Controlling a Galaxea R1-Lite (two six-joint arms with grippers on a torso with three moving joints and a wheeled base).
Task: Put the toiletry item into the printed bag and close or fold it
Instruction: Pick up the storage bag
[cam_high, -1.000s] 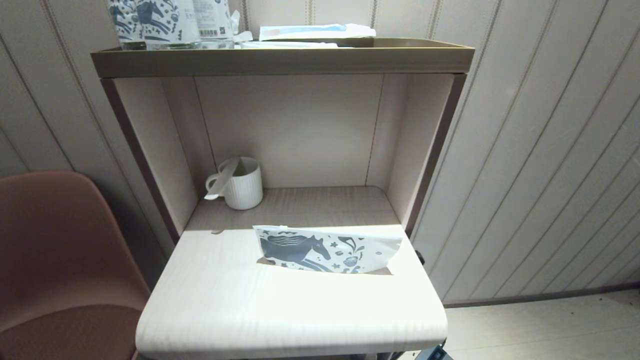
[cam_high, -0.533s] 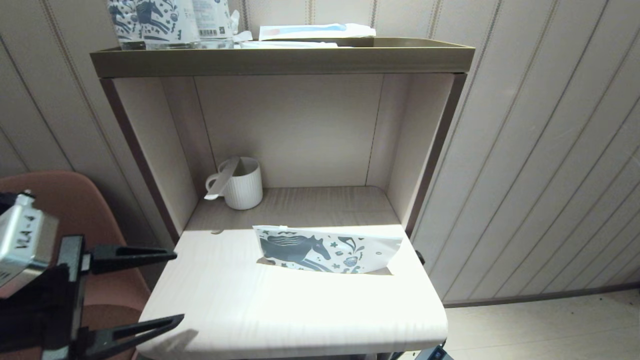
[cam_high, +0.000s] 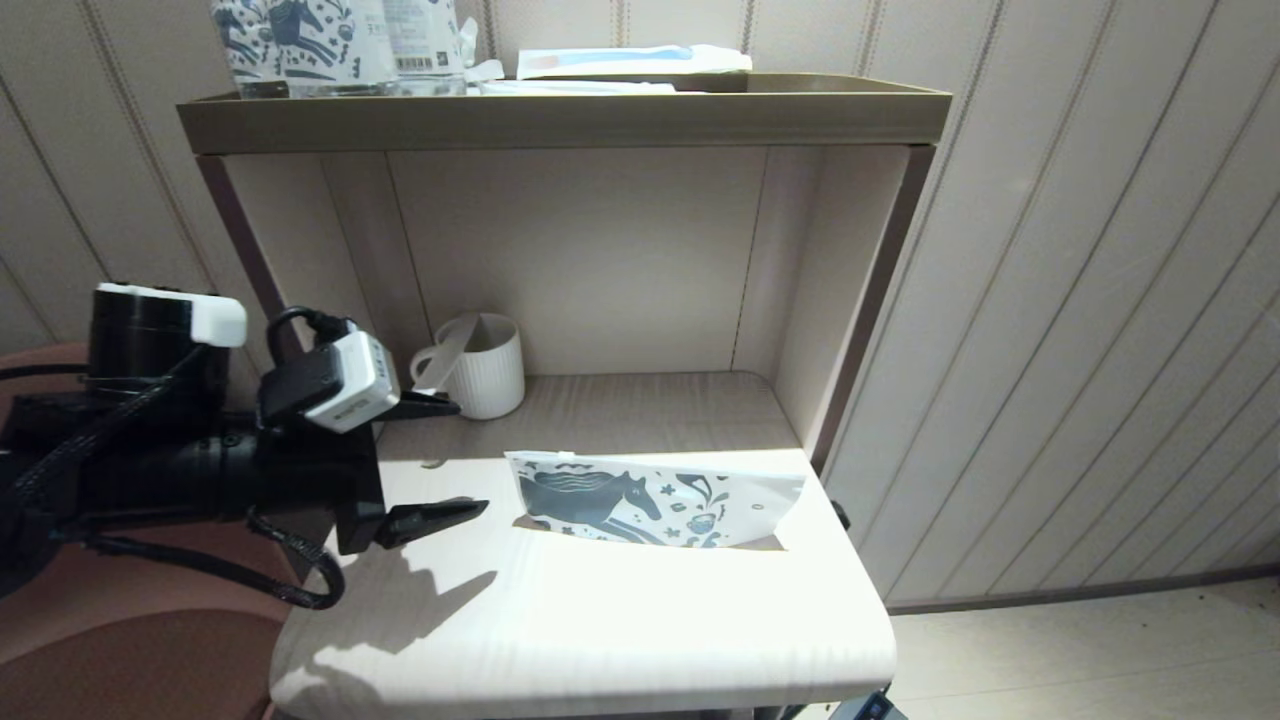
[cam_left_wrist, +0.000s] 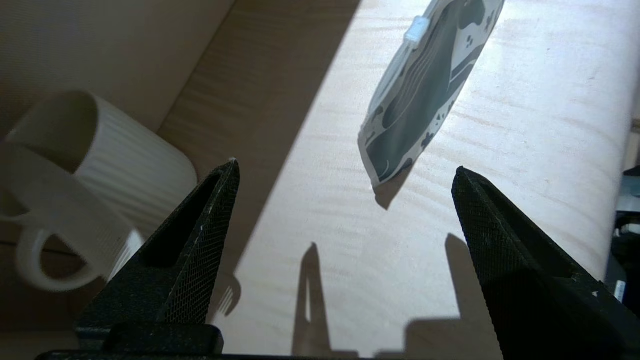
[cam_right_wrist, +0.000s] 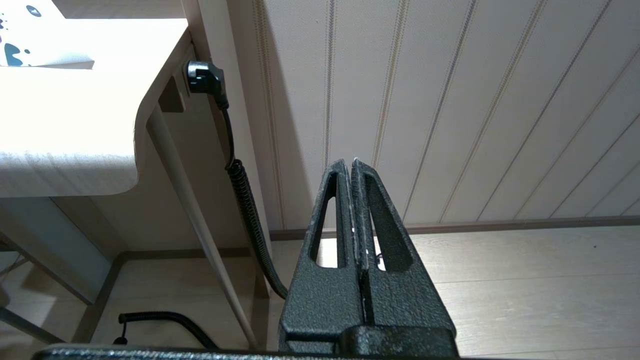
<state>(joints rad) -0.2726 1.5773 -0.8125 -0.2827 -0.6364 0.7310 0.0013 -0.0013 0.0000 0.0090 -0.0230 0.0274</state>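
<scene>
The toiletry item (cam_high: 447, 352) is a slim off-white packet leaning out of the ribbed white mug (cam_high: 490, 380) at the back left of the lower shelf. In the left wrist view the toiletry item (cam_left_wrist: 65, 200) crosses the mug (cam_left_wrist: 135, 155) as a pale strip. The printed bag (cam_high: 650, 500), white with a dark blue horse, lies on the table's middle; its slider tab (cam_left_wrist: 416, 30) shows at one end. My left gripper (cam_high: 470, 456) hovers open and empty over the table's left side, between mug and bag (cam_left_wrist: 425, 85), touching neither. My right gripper (cam_right_wrist: 354, 162) is shut and empty, parked low beside the table's right edge.
A top tray (cam_high: 560, 115) carries upright horse-printed packs (cam_high: 300, 40) and a flat packet (cam_high: 630, 62). Shelf side walls (cam_high: 340, 300) box in the mug. A reddish-brown chair (cam_high: 100, 620) stands on the left. A coiled cable (cam_right_wrist: 240, 180) hangs under the table's right corner.
My left arm has come into view from the lower left and moved down and right over the table's left edge, its jaws spreading wide. Bag, mug and toiletry item have not moved.
</scene>
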